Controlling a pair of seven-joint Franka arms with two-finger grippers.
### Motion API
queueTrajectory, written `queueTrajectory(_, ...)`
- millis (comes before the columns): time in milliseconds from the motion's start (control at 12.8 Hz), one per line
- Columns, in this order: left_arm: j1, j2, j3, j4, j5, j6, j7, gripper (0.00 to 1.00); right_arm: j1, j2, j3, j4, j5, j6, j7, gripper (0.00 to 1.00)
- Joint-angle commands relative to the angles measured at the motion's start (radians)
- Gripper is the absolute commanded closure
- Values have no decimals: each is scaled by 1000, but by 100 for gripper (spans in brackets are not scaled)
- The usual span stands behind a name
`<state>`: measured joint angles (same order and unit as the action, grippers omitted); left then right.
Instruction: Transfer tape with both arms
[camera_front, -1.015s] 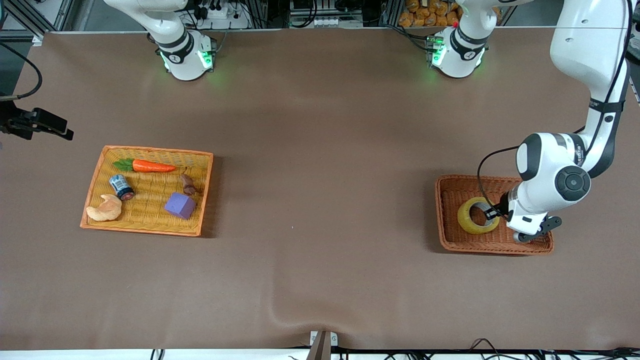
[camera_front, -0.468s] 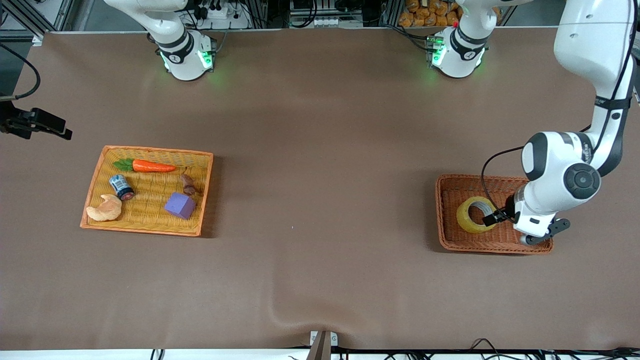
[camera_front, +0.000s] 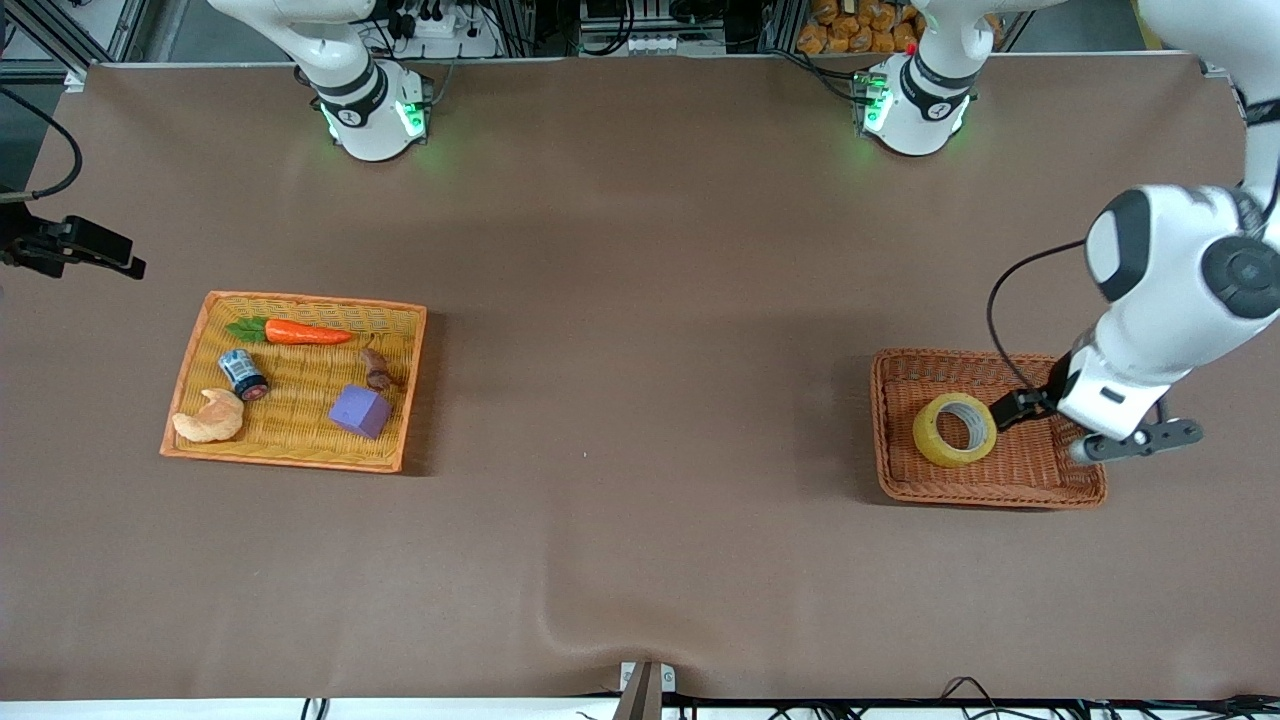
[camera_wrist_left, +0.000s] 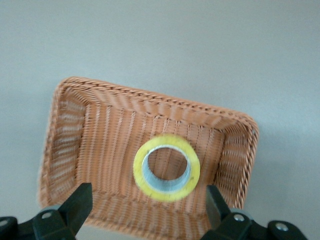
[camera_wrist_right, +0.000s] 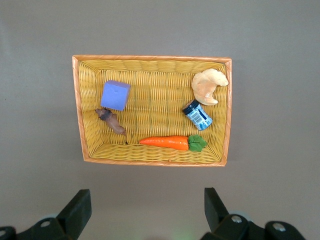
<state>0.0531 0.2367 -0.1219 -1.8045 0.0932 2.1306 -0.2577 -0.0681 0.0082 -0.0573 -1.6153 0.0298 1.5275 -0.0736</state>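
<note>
Two hands, both spread wide and empty. I see the tape (camera_front: 956, 429) lying flat in the brown basket (camera_front: 893, 470), my left hand (camera_wrist_left: 147, 212) above it, my right hand (camera_wrist_right: 145, 210) waiting over the yellow basket (camera_wrist_right: 152, 158). Placement looks done; next I'd clear the left arm.

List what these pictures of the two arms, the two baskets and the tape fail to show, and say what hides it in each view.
- Right gripper: front view cuts off its arm at the frame's edge; the fingers still show there.
- Left gripper: front view, partly covered by its own wrist.
- Tape: right wrist view, out of frame.
- Small brown item in the yellow basket: too small to identify.
</note>
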Motion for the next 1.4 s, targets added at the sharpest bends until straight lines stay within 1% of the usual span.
queueTrajectory(0, 7, -48, -45, 62, -15, -160, 28, 0, -9, 24, 17, 26, -8, -10, 9, 0)
queueTrajectory(78, 7, -71, -51, 88, -13, -219, 40, 0, -10, 25, 19, 25, -7, -7, 11, 0)
queueTrajectory(156, 8, -97, -51, 108, -15, -263, 70, 0, -13, 48, 19, 26, -5, -3, 6, 0)
queueTrajectory(390, 8, -186, -50, 122, -21, -392, 165, 0, -9, 62, 20, 46, -5, -4, 9, 0)
queueTrajectory(468, -12, -203, -32, 126, -26, -437, 199, 0, -9, 62, 20, 46, -8, -9, 9, 0)
queueTrajectory(546, -63, -206, 20, 151, -55, -492, 196, 0, -12, 62, 20, 46, -8, -13, 8, 0)
queueTrajectory(624, -120, -208, 97, 175, -84, -547, 210, 0, -16, 62, 19, 46, -5, -13, 6, 0)
queueTrajectory(702, -139, -209, 117, 192, -90, -558, 219, 0, -13, 62, 19, 46, -7, -14, 8, 0)
queueTrajectory(937, -134, -232, 111, 235, -104, -598, 247, 0, -10, 62, 19, 46, -10, -14, 9, 0)
queueTrajectory(1015, -130, -232, 110, 258, -125, -625, 236, 0, -13, 62, 19, 49, -10, -14, 9, 0)
queueTrajectory(1093, -131, -229, 117, 301, -127, -664, 236, 0, -15, 62, 19, 49, -10, -14, 9, 0)
queueTrajectory(1171, -131, -220, 120, 318, -124, -670, 244, 0, -16, 61, 17, 51, -10, -10, 11, 0)
queueTrajectory(1327, -133, -221, 119, 323, -115, -672, 245, 0, -15, 62, 17, 52, -11, -9, 11, 0)
